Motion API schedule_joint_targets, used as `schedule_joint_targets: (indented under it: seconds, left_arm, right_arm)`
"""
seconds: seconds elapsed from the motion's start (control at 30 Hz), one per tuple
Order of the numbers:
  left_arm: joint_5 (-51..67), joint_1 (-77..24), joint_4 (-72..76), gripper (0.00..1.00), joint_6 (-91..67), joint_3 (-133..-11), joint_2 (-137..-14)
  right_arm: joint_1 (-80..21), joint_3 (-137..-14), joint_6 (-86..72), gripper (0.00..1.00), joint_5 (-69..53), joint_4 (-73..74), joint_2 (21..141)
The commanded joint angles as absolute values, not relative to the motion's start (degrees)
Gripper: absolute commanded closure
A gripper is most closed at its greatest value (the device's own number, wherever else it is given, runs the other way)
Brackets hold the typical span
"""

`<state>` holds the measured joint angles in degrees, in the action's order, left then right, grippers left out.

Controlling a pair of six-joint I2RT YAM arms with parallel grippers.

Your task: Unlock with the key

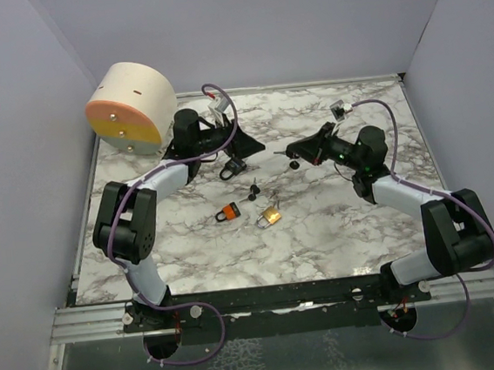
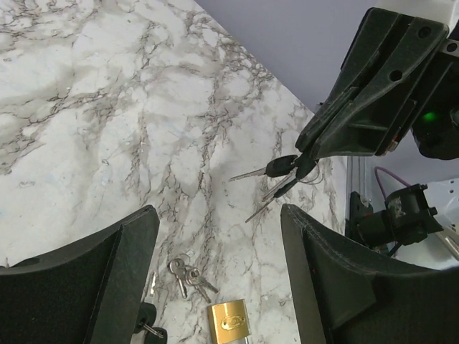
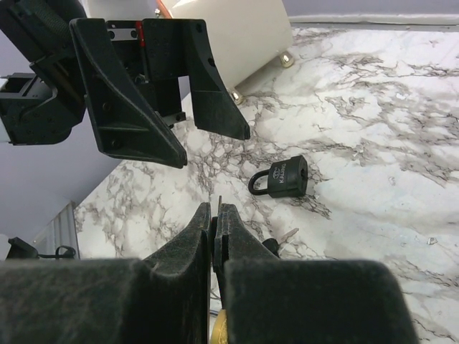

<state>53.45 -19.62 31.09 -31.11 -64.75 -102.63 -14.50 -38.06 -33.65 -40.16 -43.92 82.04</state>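
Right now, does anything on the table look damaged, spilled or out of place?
Nothing looks damaged or spilled. The black padlock, orange padlock and brass padlock lie flat, with loose keys near them. The right gripper holds a key bunch.

The top external camera looks steeply down from high behind the near edge, far enough back to take in the whole marble table. The left wrist camera sits behind the left gripper fingers, facing the right gripper and its keys — quite near. The right wrist camera looks back the opposite way at the left gripper, close. All three views share the table strip between the two.
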Motion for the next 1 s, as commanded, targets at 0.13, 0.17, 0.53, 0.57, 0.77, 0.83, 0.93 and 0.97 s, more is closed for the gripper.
schedule_joint_targets:
  seconds: [0.13, 0.17, 0.53, 0.57, 0.77, 0.83, 0.93, 0.97]
  left_arm:
    - [56.85, -22.09, 35.95, 0.29, -30.05, -64.54, -101.5]
    - [57.25, -22.39, 35.98, 0.29, -29.54, -64.6, -101.59]
    - [60.08, -24.8, 36.02, 0.33, -26.76, -65.05, -103.0]
    - [60.16, -24.91, 36.03, 0.33, -26.66, -64.84, -103.05]
    - [60.37, -25.73, 35.98, 0.35, -26.11, -64.28, -103.68]
    - [60.53, -26.04, 36.03, 0.36, -25.96, -64.17, -104.08]
    - [60.62, -26.65, 36.03, 0.39, -25.73, -63.94, -104.55]
    - [60.71, -26.8, 36.03, 0.4, -25.53, -63.96, -104.73]
  right_arm:
    - [-14.06, -38.44, -33.71, 0.99, -42.35, -45.7, 83.45]
    - [-14.06, -38.6, -33.56, 0.99, -42.69, -45.62, 83.67]
    - [-13.89, -39.95, -33.56, 0.99, -46.78, -45.26, 84.89]
    - [-13.89, -40.02, -33.62, 0.99, -47.05, -45.34, 84.97]
    - [-13.85, -40.25, -34.0, 0.99, -48.78, -45.7, 85.03]
    - [-13.8, -40.5, -34.07, 0.99, -49.39, -45.79, 85.15]
    - [-13.8, -40.57, -34.1, 0.99, -49.83, -45.79, 85.13]
    - [-13.8, -40.54, -34.1, 0.99, -49.95, -45.79, 85.12]
